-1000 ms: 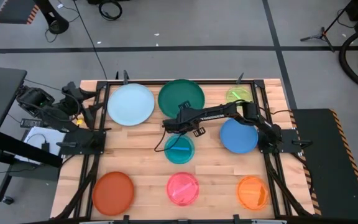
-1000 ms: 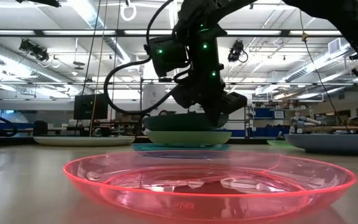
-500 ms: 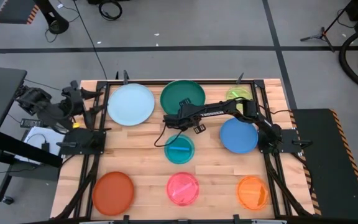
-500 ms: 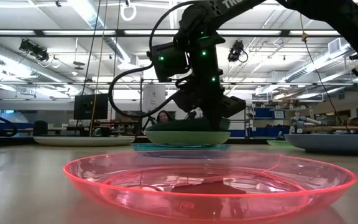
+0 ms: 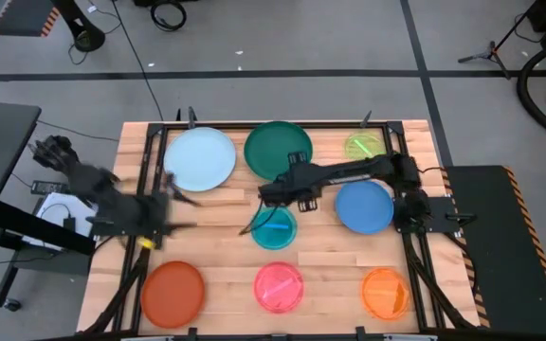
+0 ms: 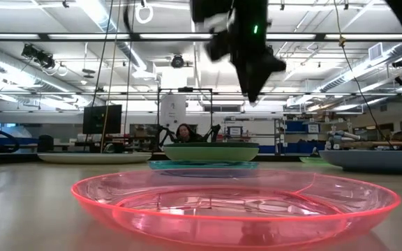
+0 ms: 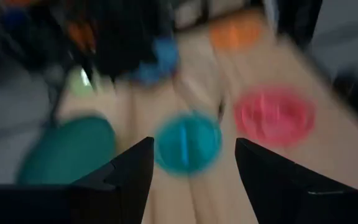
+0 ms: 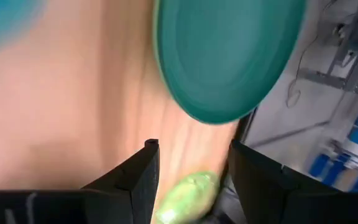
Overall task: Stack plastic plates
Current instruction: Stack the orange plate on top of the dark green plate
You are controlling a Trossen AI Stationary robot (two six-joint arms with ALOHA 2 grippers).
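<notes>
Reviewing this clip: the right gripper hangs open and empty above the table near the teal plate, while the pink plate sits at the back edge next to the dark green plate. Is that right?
Not quite. The pink plate sits at the front edge, between the red-orange plate and the orange plate, as the high view shows. The rest holds: the right gripper hangs open and empty near the teal plate.

Pale wood-plank table [image 5: 216, 213] with plates all over: light blue [image 5: 199, 158], dark green [image 5: 278, 148], lime [image 5: 364, 145], blue [image 5: 364, 206], teal [image 5: 274, 227], red-orange [image 5: 172, 292], see-through pink [image 5: 279, 286], orange [image 5: 385, 292].
</notes>
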